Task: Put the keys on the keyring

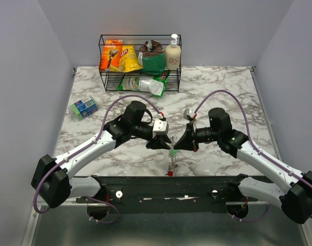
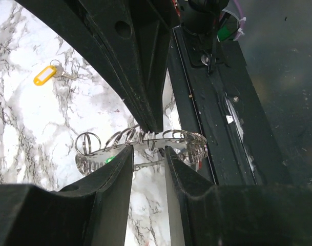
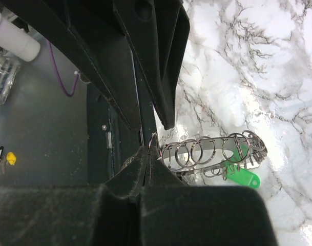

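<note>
— Where's room?
— White marble tabletop (image 1: 268, 118) runs wide at 9 and 3 o'clock; black mounting rail (image 1: 166, 187) crowds 6; coiled silvery wire keyring (image 3: 207, 149) mid-table; right gripper (image 3: 147, 151) pinching it near its middle; left gripper (image 2: 148, 151) fingers spread astride it.

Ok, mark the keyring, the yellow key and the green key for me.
keyring (image 3: 213, 143): right wrist view, on the coil's middle.
yellow key (image 2: 45, 76): left wrist view, on its plastic head.
green key (image 3: 242, 178): right wrist view, on its plastic head.
</note>
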Motion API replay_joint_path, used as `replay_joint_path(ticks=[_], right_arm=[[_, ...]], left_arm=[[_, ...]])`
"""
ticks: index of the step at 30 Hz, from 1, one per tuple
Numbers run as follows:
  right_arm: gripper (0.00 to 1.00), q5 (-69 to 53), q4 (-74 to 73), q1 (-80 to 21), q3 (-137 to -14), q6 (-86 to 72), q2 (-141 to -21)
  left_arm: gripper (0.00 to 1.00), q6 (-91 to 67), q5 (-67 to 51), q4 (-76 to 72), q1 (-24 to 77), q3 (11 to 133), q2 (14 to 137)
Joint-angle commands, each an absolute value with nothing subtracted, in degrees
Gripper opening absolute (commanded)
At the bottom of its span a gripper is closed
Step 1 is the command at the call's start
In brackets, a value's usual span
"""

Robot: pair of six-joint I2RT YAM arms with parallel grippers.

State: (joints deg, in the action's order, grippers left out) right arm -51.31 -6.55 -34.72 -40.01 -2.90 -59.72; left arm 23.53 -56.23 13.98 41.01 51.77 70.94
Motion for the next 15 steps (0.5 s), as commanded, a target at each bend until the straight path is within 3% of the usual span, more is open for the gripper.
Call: replay_joint_path(ticks=[1, 15], right_arm=[[0.01, -52.30, -5.45, -35.42, -41.92, -2.46, -59.68], [0.01, -51.59, -5.10, -35.86, -41.66, -2.64, -59.41]], left_arm=[[0.38, 23.99, -58.36, 14.59, 41.57, 53.53, 71.54], [0.31, 24.26, -58.45, 15.21, 42.36, 53.96, 72.60]])
